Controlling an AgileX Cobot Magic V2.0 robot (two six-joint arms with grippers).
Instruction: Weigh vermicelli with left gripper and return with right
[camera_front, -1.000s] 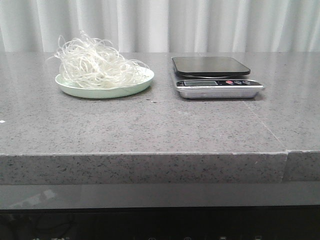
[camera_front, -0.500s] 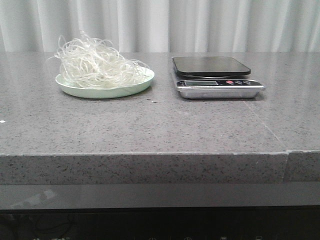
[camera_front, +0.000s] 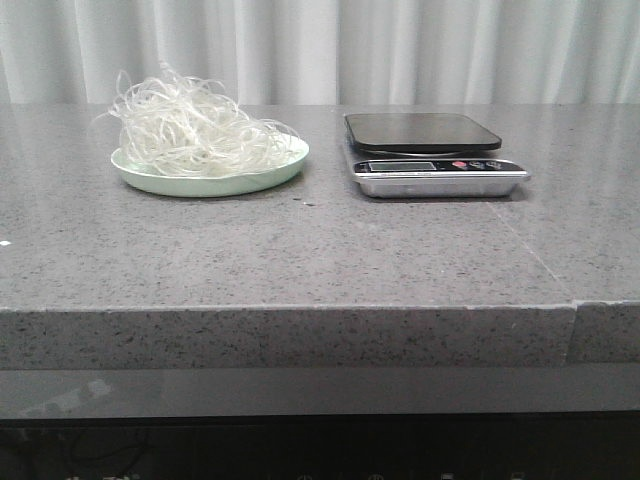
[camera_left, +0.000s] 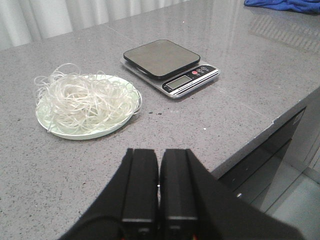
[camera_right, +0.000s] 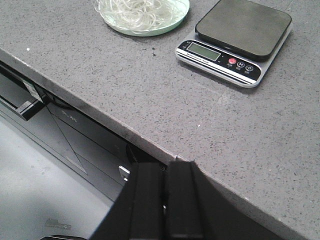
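The vermicelli (camera_front: 195, 130), a loose tangle of whitish strands, lies on a pale green plate (camera_front: 200, 183) at the left of the grey counter. It also shows in the left wrist view (camera_left: 82, 101) and the right wrist view (camera_right: 137, 9). A kitchen scale (camera_front: 425, 150) with a dark empty platform stands to its right (camera_left: 170, 65) (camera_right: 235, 40). My left gripper (camera_left: 159, 155) is shut and empty, back from the plate near the counter's front. My right gripper (camera_right: 165, 170) is shut and empty at the counter's front edge. Neither gripper shows in the front view.
White curtains hang behind the counter. The counter's front edge (camera_right: 100, 117) drops to dark cabinet fronts below. A blue cloth (camera_left: 285, 5) lies at the far corner in the left wrist view. A seam (camera_front: 530, 250) runs across the counter to the right of the scale.
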